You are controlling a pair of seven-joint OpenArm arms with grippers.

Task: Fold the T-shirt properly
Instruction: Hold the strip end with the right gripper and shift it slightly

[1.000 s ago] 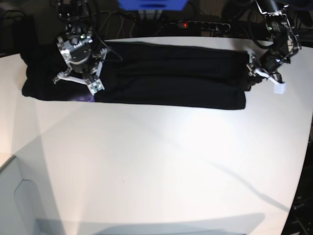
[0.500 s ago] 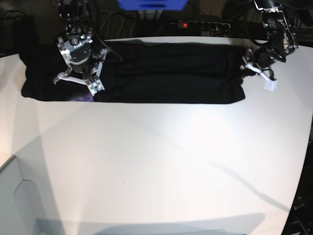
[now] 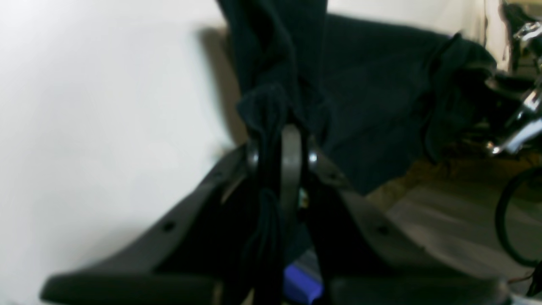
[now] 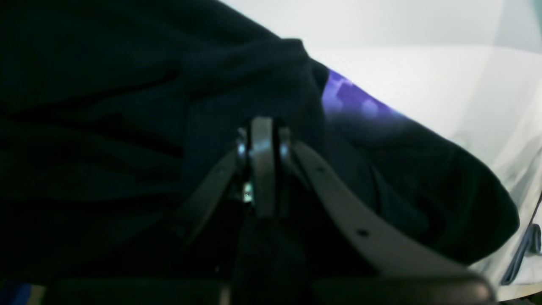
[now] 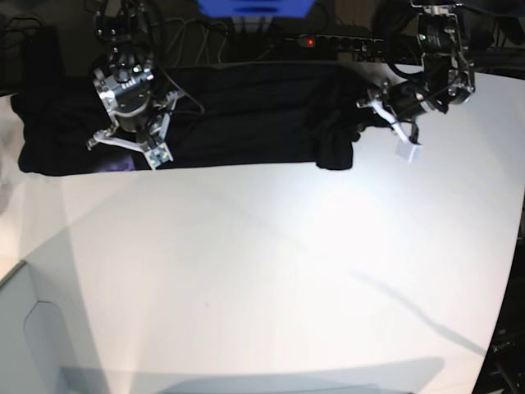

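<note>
The black T-shirt [image 5: 238, 115] lies stretched along the far edge of the white table [image 5: 262, 271]. Its right end is bunched into a hanging fold [image 5: 335, 148]. My left gripper [image 5: 371, 123] is at that end, raised off the table. In the left wrist view the left gripper [image 3: 277, 144] is shut on a pinch of the T-shirt [image 3: 372, 84]. My right gripper [image 5: 127, 152] is at the shirt's left part. The right wrist view shows the right gripper [image 4: 260, 140] shut on the T-shirt [image 4: 106, 106].
A power strip [image 5: 328, 39] with a red light and cables lie behind the table's far edge. A blue object [image 5: 254, 6] sits at the top. A pale panel [image 5: 33, 328] stands at the lower left corner.
My left gripper has shut on the shirt's right end and carried it up and to the left, bunching the cloth. The shirt's left end slid slightly left with the right gripper.
</note>
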